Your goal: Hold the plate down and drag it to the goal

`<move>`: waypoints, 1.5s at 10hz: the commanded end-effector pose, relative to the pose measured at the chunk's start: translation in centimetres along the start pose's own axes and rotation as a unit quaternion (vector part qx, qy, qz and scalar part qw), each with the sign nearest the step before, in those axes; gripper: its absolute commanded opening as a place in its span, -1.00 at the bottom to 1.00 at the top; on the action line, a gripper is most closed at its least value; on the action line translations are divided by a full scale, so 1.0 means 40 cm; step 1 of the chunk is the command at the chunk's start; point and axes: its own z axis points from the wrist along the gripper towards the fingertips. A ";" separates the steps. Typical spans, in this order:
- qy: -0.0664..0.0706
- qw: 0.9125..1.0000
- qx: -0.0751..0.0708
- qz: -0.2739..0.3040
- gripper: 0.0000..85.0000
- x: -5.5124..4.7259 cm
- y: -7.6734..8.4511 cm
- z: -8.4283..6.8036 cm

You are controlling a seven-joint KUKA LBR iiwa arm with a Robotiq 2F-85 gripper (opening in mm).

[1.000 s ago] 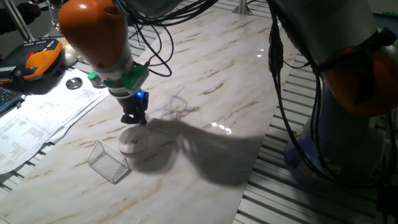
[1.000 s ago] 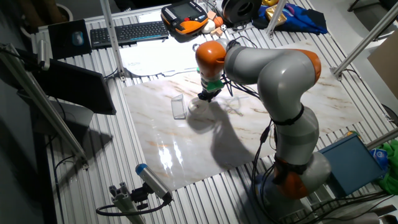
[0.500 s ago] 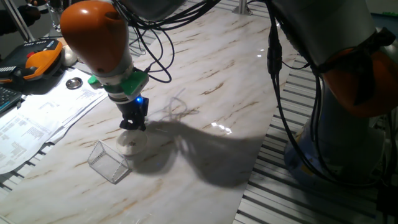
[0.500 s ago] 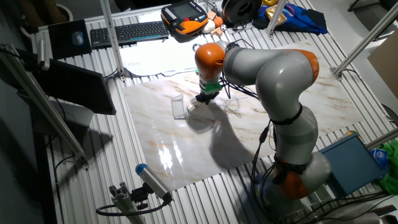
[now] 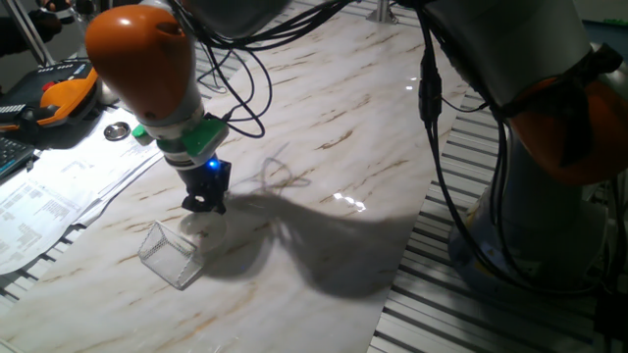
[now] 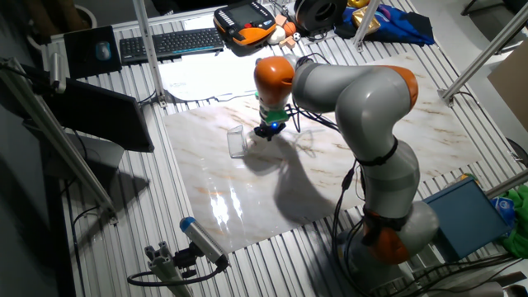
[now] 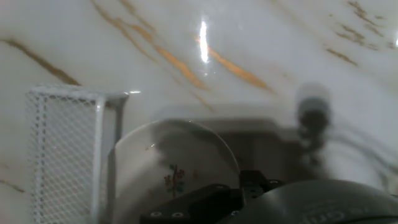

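The plate (image 7: 174,167) is a small white disc with a tiny dark sprig at its centre. In the hand view it lies just right of the goal (image 7: 62,146), a see-through mesh box, and its rim nearly touches the box wall. My gripper (image 5: 205,203) is shut and its tips press down on the plate (image 5: 207,230), which lies mostly in shadow. The goal (image 5: 169,255) stands just left of and below the plate on the marble table (image 5: 373,127). In the other fixed view the gripper (image 6: 266,132) is next to the goal (image 6: 238,142), and the plate is partly hidden under it.
An orange teach pendant (image 5: 59,93), papers (image 5: 59,191) and a small metal dish (image 5: 118,130) lie at the left. A thin looped shadow of my cables lies on the marble to the right of the gripper. A keyboard (image 6: 169,43) is at the back. The robot base (image 6: 388,223) stands beyond the table's right edge.
My gripper has slid left and slightly towards the goal, dragging the plate with it. The plate now lies closer to the box. The box has not moved.
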 end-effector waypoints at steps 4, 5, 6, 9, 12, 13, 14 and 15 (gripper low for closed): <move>0.008 1.000 -0.006 0.016 -1.00 -0.007 0.034 -0.012; 0.008 1.000 -0.006 0.019 -1.00 -0.005 0.046 -0.013; 0.007 1.000 -0.003 0.026 -1.00 -0.001 0.060 -0.012; 0.007 0.999 -0.005 0.033 -1.00 -0.001 0.080 -0.013; 0.009 0.999 -0.011 0.040 -1.00 -0.002 0.097 -0.015; 0.009 0.999 -0.012 0.043 -1.00 -0.002 0.104 -0.014; 0.007 0.999 -0.010 0.044 -1.00 -0.002 0.109 -0.012; 0.006 0.999 -0.009 0.044 -1.00 -0.003 0.108 -0.013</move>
